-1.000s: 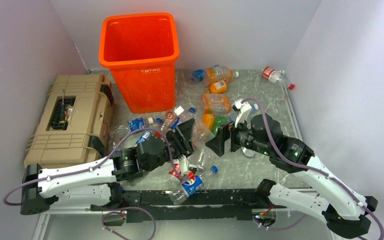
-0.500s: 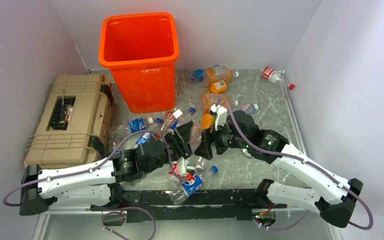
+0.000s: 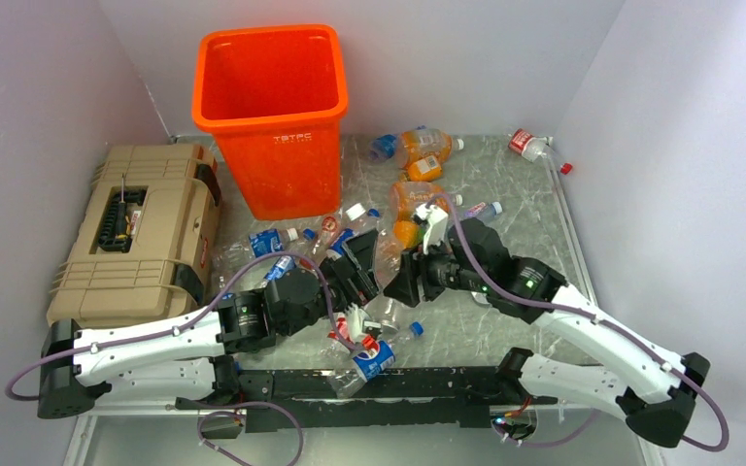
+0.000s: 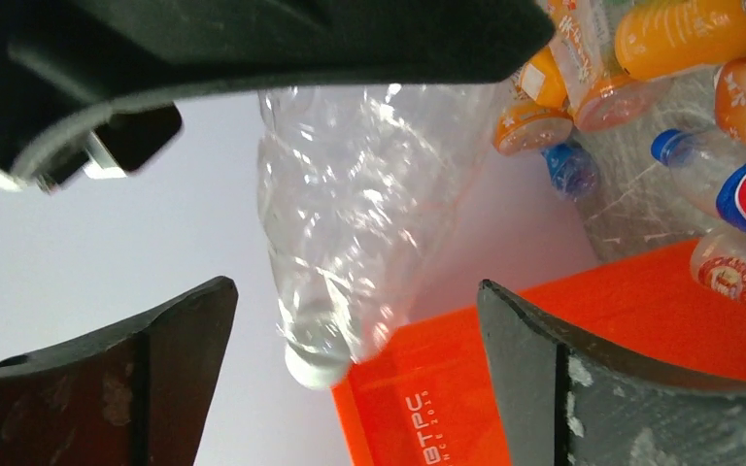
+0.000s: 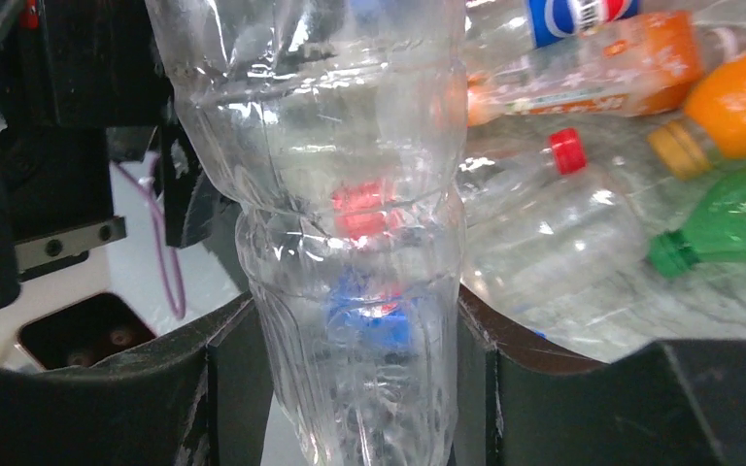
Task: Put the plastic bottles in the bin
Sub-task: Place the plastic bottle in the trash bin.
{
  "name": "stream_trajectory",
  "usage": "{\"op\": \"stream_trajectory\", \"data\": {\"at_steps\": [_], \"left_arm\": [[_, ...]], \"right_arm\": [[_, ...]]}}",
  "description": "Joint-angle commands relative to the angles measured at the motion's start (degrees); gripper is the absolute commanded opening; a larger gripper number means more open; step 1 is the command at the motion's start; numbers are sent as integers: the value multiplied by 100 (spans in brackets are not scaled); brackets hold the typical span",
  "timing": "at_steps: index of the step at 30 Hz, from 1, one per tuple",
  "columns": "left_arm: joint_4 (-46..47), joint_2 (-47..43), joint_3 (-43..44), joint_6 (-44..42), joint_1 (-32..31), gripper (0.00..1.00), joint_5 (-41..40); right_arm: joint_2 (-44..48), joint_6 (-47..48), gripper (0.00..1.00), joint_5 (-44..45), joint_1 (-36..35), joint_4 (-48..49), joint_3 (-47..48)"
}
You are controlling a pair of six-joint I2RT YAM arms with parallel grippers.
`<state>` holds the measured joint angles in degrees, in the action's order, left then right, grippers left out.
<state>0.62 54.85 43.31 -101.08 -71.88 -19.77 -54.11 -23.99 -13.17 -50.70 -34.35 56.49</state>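
We found the right gripper [image 3: 403, 277] [image 5: 350, 320] clenched on a crumpled clear bottle [image 3: 386, 254] [image 5: 350, 243], its fingers pressed to both sides, over the middle of the tabletop [image 3: 534, 223]. The left gripper [image 3: 359, 267] [image 4: 355, 291] stood released, its fingers spread wide on either side of that bottle without touching it. The orange bin [image 3: 291, 165] stood at the far edge, beside the tan toolbox [image 3: 131, 233] on the left edge. The other plastic bottles [image 3: 418, 199] lay strewn between the bin and the arms, with a Pepsi bottle [image 3: 374, 357] by the near edge and a red-labelled bottle [image 3: 527, 144] in the far right corner.
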Motion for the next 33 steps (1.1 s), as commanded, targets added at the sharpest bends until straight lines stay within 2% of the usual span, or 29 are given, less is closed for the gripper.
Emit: {"op": "stream_trajectory", "data": {"at_steps": [1,5,8,9,12,15,17,19,20,22,25,28,33], "left_arm": [[594,-6,276,729,-37,99,-81],[745,126,627,2188,-37,99,-381],[10,300,1267,3984,-37,99,-450],[-318,383,1453,4830,-37,100,-471],[-648,575,1839,6538,26,100,-505],[-1010,582,2113,8242,435,99,490],[-1109,571,2304,9581,1122,99,1698],[-758,554,2252,10797,1947,99,3049],[-460,553,2177,11327,2263,100,3435],[36,600,2059,12238,2705,99,3671],[571,867,2150,13231,3154,99,4219],[1184,1233,2403,13908,3309,100,4854],[1570,2002,3097,14334,3318,96,5550]], "right_arm": [[782,26,44,1111,16,401,-113],[1763,45,44,2290,10,872,-561],[2263,104,44,2905,15,1190,-860],[2400,131,44,3031,8,1299,-978],[2680,278,44,3148,15,1672,-1350],[2844,379,44,3027,13,2064,-1691],[2939,430,44,2954,5,2285,-1884],[3032,462,44,2884,14,2476,-2032],[3089,484,44,2841,12,2556,-2103],[3127,511,44,2708,13,2702,-2232],[3084,534,44,2444,14,2853,-2344],[3001,531,44,2245,7,2977,-2415],[2885,445,44,2057,15,3270,-2498]]}}
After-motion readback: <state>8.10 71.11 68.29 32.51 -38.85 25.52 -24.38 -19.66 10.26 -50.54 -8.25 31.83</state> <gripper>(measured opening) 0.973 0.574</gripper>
